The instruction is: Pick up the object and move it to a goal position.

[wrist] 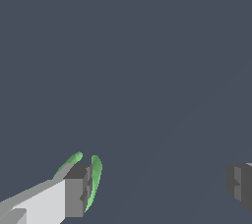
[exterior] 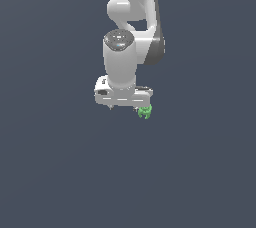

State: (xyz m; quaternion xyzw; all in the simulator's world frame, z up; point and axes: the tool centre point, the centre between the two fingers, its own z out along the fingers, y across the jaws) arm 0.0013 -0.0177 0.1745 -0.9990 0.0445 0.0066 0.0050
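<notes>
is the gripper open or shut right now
Open. In the wrist view the gripper fingers stand far apart, and the green object sits against one finger only.

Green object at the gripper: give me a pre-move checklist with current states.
1. Green object in sight: ok.
2. Gripper open: ok, fingers wide apart in the wrist view.
3. Object centred between the fingers: not ok, it sits against one finger.
4. Firm two-sided grasp: not ok, the other finger is far from it.
5. Object resting on a surface: cannot tell.
6. Goal position marked: cannot tell, none visible.
</notes>
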